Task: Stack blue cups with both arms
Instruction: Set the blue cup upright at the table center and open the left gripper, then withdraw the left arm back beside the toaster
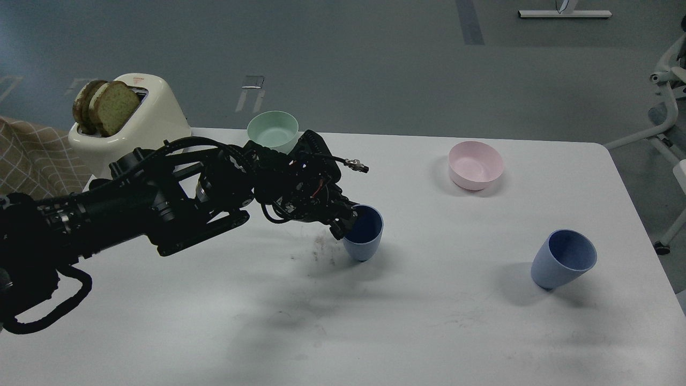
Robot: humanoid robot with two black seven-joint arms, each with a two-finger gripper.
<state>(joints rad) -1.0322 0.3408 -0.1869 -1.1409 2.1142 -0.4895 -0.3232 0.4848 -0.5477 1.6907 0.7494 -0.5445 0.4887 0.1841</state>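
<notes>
The near blue cup (365,236) is seen upright at table (429,332) centre, mouth tipped slightly right. Its left rim is straddled by the left gripper (347,221), arm stretched in low from the left. The second blue cup (563,258) stands well right, leaning right.

blue cup (364,236) upright; blue cup (563,260) seemingly tilted

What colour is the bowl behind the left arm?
Pale green, seen in the head view, beside the toaster.

Even, cool overhead light, soft blurred shadows on the white table (482,332), sharp focus, no glare
</notes>
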